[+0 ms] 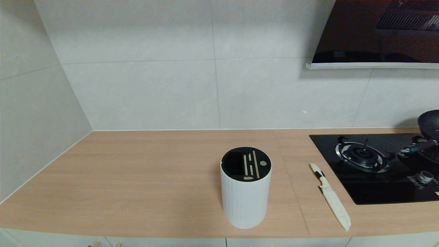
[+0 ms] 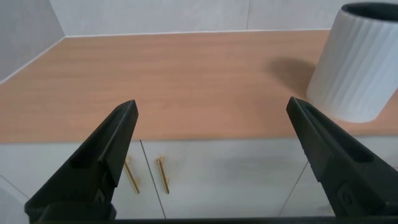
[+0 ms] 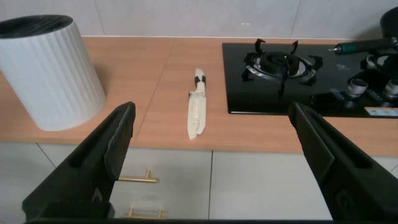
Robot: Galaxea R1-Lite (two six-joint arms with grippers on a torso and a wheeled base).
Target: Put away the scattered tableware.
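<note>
A white ribbed cylindrical holder [image 1: 245, 192] with a black slotted top stands near the front of the wooden counter. A cream knife [image 1: 330, 195] with a black band on its handle lies flat to the holder's right, beside the hob. My left gripper [image 2: 208, 109] is open, held off the counter's front edge with the holder [image 2: 357, 62] ahead to one side. My right gripper [image 3: 211, 112] is open too, off the front edge, with the knife [image 3: 197, 112] on the counter straight ahead and the holder [image 3: 53, 71] to the side.
A black gas hob [image 1: 377, 164] with burners fills the counter's right end, and a dark pan [image 1: 428, 125] sits on it. An extractor hood [image 1: 374, 34] hangs above. Cabinet doors with gold handles [image 2: 146, 175] lie below the counter edge. The counter's left half [image 1: 120, 171] is bare wood.
</note>
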